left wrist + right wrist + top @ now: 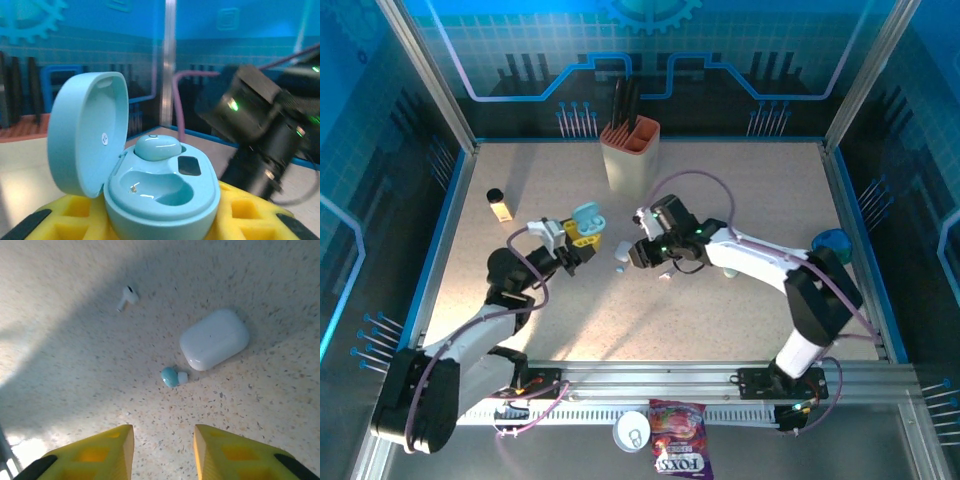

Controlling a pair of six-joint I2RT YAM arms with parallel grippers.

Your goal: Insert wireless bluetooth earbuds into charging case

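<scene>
Left gripper (578, 238): closed on the teal charging case (160, 195), which sits upright between its yellow pads (250, 215). The case lid (87, 135) stands open, hinged up on the left side of the tool's view. Inside, the seated earbud (157, 147), pale teal, occupies the socket farther from the tool. The near socket (155, 187) holds nothing. The right arm (260, 135) stands just beyond the case, ahead and to the right of this tool.

Right gripper (164, 450): jaws apart, nothing between the yellow fingers (100, 452), pointed down above the speckled table (75, 365). The loose earbud (170, 376), teal with a white tip, lies on the table directly ahead of the gap between the fingers, not touched by either. The white case (214, 338), closed, lies just beside that earbud, ahead and to the right. A white stemmed earbud (126, 297) lies farther ahead and to the left, well apart from both.

In the overhead view the two tools face each other, near but not touching.
</scene>
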